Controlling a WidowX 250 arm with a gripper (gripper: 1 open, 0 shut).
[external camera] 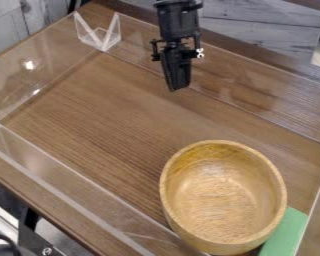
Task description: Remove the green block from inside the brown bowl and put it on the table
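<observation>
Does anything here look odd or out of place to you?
Yes. The brown bowl looks empty, with no green block inside. A flat green thing lies behind the bowl at the picture's corner, and the gripper hangs far off with fingers shut on nothing.

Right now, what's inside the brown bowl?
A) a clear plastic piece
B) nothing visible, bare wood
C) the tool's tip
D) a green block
B: the hollow of the brown bowl shows only bare wood grain, while the tool hangs shut over the table far from the bowl.

Soft, even light (acrylic glare)
</observation>
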